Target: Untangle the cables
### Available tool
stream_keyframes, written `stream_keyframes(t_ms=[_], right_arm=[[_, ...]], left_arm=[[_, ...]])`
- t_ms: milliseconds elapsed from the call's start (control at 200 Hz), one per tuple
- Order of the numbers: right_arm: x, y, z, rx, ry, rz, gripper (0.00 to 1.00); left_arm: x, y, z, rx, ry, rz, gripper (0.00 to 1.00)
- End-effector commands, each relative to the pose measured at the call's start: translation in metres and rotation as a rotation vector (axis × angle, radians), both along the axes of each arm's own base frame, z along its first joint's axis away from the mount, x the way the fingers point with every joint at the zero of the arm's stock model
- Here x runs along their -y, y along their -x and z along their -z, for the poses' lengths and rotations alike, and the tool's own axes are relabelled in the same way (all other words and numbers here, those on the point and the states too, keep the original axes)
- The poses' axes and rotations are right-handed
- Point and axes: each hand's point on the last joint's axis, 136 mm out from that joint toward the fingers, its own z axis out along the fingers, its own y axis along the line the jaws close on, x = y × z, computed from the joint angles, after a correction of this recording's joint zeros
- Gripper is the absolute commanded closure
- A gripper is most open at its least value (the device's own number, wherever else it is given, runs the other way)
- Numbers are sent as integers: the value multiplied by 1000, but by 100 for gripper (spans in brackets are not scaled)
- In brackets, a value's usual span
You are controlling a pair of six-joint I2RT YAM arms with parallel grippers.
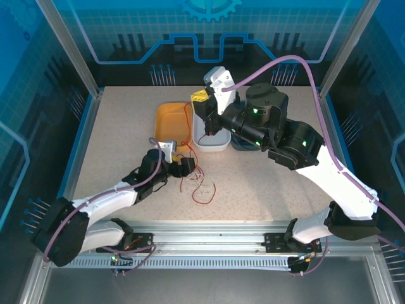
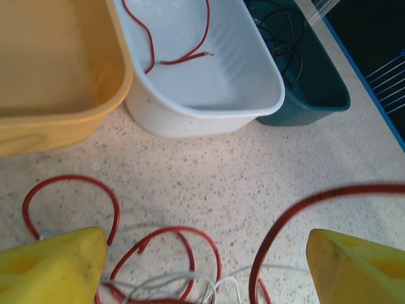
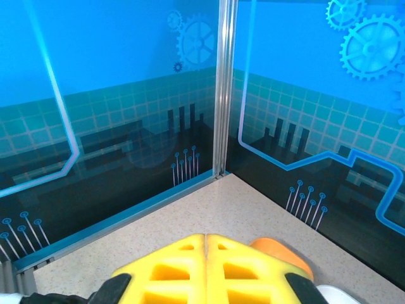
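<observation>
On the table (image 1: 126,126), just in front of the left gripper (image 1: 183,166), the cables (image 1: 200,185) sit in a loose red + whitish tangle. Loops curl every way, no real long axis. Left fingers (image 2: 57,263) are apart w/ the tangle btwn them, one red strand arcing across. Just beyond: orange bin (image 1: 171,120), white bin (image 2: 209,117) w/ a red strand lying along its length, teal bin (image 2: 316,95) w/ black coils. Right gripper (image 1: 207,126) hangs over the white bin, fingers (image 3: 171,272) together.
</observation>
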Motion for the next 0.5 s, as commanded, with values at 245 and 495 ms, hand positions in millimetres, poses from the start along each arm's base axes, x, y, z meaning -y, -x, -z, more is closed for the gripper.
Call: stream_keyframes(t_ms=[245,495], right_arm=[[17,12,-22,25,-65,-8,100],[55,10,-28,72,-84,119,100]], left_arm=[[-15,-16,33,-108,-40,-149,17],[-30,-4,56,-195,-38,-229,18]])
